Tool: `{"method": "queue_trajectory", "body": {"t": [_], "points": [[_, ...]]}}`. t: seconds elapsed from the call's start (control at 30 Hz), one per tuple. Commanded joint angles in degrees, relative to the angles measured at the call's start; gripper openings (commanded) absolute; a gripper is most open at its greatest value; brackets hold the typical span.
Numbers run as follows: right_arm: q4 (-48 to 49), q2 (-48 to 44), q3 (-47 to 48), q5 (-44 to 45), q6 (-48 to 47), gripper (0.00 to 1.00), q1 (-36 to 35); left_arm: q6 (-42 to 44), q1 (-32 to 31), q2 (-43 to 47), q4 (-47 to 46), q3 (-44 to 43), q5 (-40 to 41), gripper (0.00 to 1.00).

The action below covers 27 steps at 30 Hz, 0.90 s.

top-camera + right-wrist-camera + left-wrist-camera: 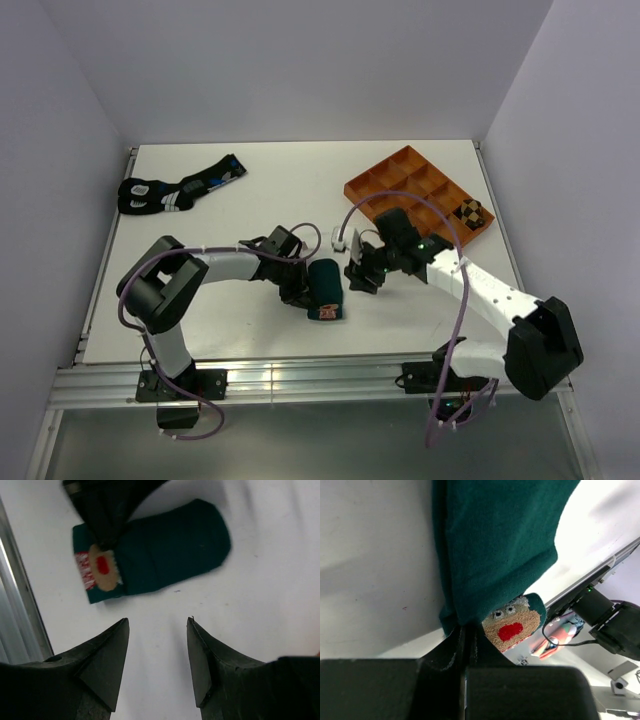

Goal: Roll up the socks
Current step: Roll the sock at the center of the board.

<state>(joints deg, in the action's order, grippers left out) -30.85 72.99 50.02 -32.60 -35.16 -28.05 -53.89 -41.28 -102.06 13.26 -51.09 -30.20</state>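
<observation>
Socks split: teal sock (325, 291) near middle of table's (260, 205) near edge; checkered sock (471, 212) in orange tray (372, 183), far-right corner. Left gripper (466, 630) jaws pressed together on teal hem, likely anchoring it for rolling. Right gripper (157, 627) jaws spread, empty, just beside teal sock.

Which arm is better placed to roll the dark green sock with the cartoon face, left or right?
Left. The left gripper is shut on the edge of the dark teal fabric sock, beside its cartoon face. The right gripper stands open and empty, apart from the sock.
</observation>
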Motion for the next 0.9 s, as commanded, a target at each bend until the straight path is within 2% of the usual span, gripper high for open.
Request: {"method": "queue_trajectory", "body": {"t": [0.0, 0.13, 0.27, 0.47, 0.73, 0.87], "points": [[4.5, -5.7, -5.0, 3.7, -7.1, 0.58, -5.9, 1.2, 0.1, -3.3, 6.1, 0.5, 2.9, 0.0], [8.3, -8.0, -9.1, 7.5, -7.1, 0.61, -15.8, 0.5, 0.2, -3.8, 6.4, 0.2, 2.9, 0.0], [9.5, -5.6, -9.5, 7.7, -7.4, 0.6, -19.7, 0.3, 0.3, -3.6, 6.4, -0.1, 2.9, 0.0], [16.0, -2.2, -11.7, 14.7, -6.4, 0.6, -27.0, 0.4, 0.4, -3.6, 6.2, -0.2, 2.7, 0.0], [20.4, 2.4, -12.5, 20.3, -5.5, 0.6, -31.4, 0.6, 0.8, -3.4, 5.2, 0.9, 2.4, 0.0], [21.8, 5.0, -12.0, 21.9, -5.1, 0.56, -31.6, 0.5, 1.0, -3.1, 4.2, 1.5, 2.0, 0.0]]}}
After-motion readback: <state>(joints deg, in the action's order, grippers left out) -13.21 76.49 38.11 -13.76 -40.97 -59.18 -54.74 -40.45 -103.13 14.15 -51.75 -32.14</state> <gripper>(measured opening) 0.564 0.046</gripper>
